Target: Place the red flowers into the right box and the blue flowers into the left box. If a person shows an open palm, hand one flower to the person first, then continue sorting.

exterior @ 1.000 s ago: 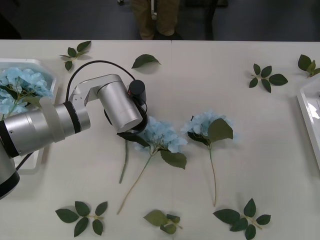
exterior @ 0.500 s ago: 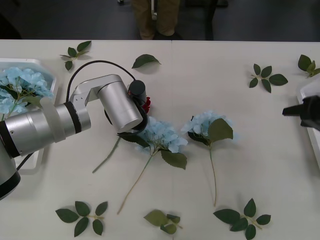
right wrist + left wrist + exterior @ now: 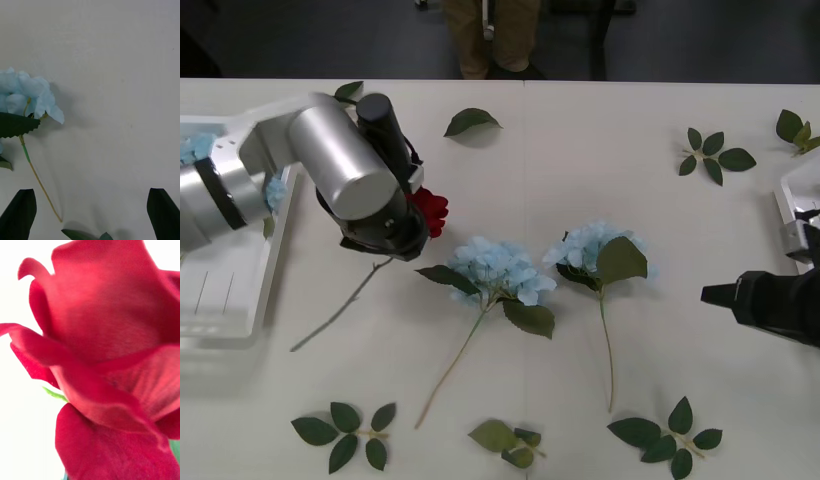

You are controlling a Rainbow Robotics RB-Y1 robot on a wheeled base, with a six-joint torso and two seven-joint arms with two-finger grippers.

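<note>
My left gripper (image 3: 412, 225), raised over the table (image 3: 600, 150), clamps a red rose (image 3: 429, 209), stem trailing down. My right gripper (image 3: 90, 213): raised, fingers spread apart.

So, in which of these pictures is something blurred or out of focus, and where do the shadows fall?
Left wrist view: the red rose sits so close that its petals are soft, the background washed out white. Right wrist view: a blue hydrangea is fairly sharp and throws a soft shadow on the table. Front view: even light, faint shadows under the stems, the right gripper dark.
</note>
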